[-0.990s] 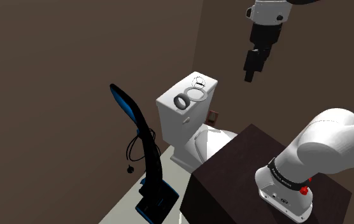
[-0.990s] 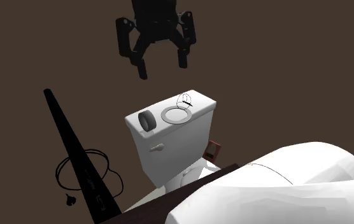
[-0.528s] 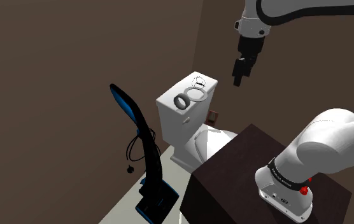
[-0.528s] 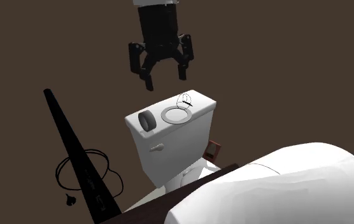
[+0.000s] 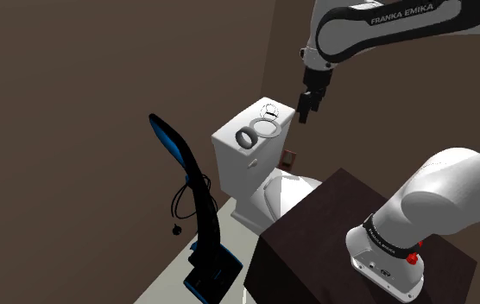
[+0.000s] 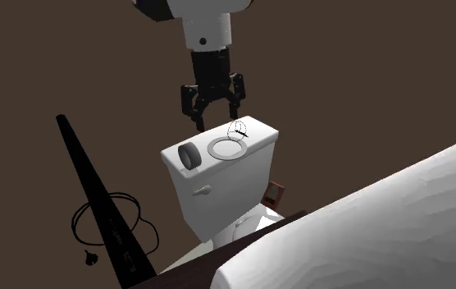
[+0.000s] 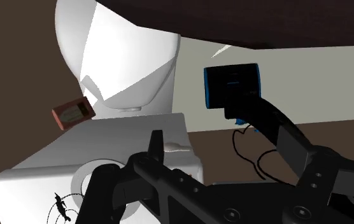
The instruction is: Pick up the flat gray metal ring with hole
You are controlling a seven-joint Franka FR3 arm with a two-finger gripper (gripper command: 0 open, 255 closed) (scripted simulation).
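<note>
A flat pale grey ring lies on the white toilet tank lid. Beside it a thicker dark grey ring stands on edge. A small black wire piece sits on the flat ring's other side. My black gripper hangs open a short way above the lid, off to its right in the shoulder view, touching nothing. The wrist view looks down on the tank lid and the wire piece.
A black and blue upright vacuum with a coiled cord leans at the tank's side. The toilet bowl sits between the tank and my dark stand. Brown walls close in behind. A small brown box lies beside the tank.
The gripper has come down and moved toward the tank, leftward in the shoulder view. Its fingers stay open. The things on the lid have not moved.
</note>
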